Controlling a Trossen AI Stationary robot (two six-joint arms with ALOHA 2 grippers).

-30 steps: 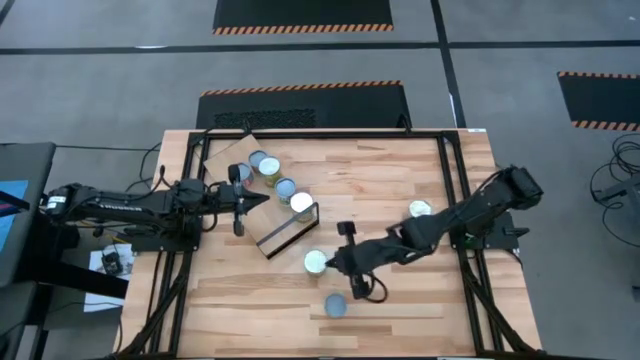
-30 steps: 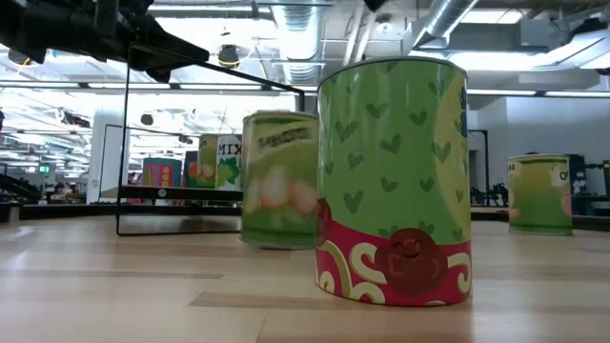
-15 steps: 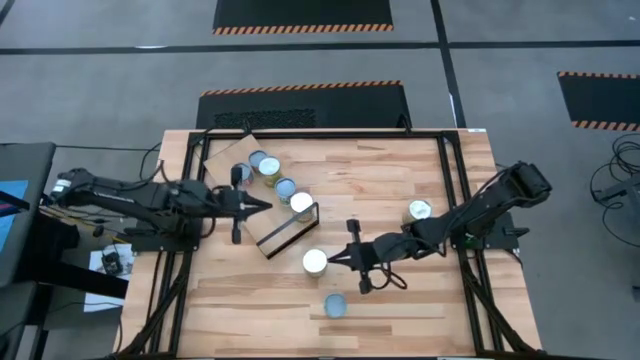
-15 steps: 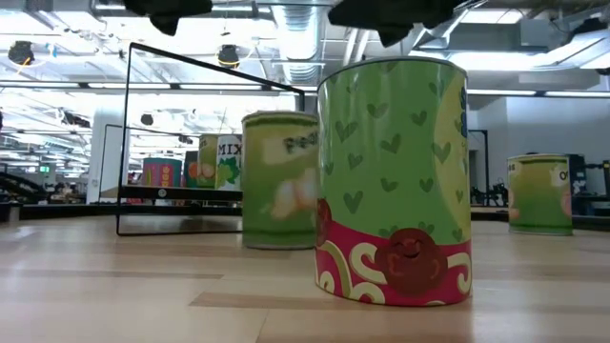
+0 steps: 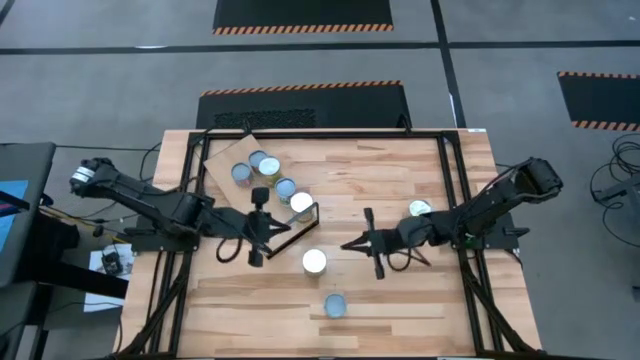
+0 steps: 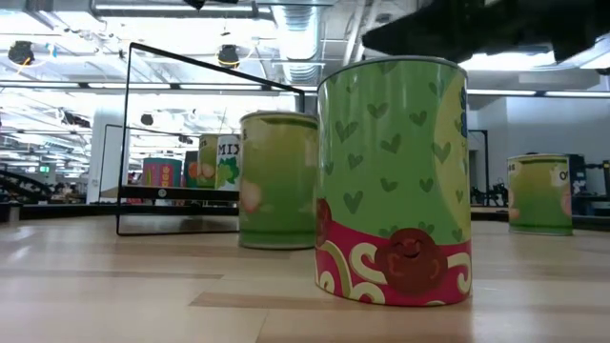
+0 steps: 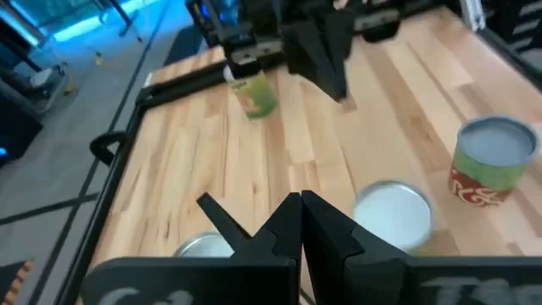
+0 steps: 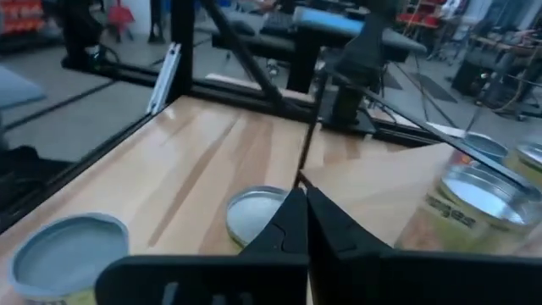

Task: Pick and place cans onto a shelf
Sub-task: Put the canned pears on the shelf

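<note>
The right gripper (image 5: pixel 352 243) is clenched on nothing, its fingers (image 8: pixel 298 222) pressed together and pointing across the table toward the left arm. It hovers just beside a loose can (image 5: pixel 314 262) that stands upright on the table (image 5: pixel 400 300). Its arm stretches low and nearly level from the right edge, passing another can (image 5: pixel 419 209). The left gripper (image 5: pixel 284 232) is likewise clenched and empty, fingers (image 7: pixel 292 227) meeting at a point, at the dark-framed end of the shelf (image 5: pixel 225 158). Its arm reaches in from the left edge, bent at the elbow. Five cans (image 5: pixel 268 168) sit on the shelf; one more can (image 5: pixel 336 305) stands near the front edge.
</note>
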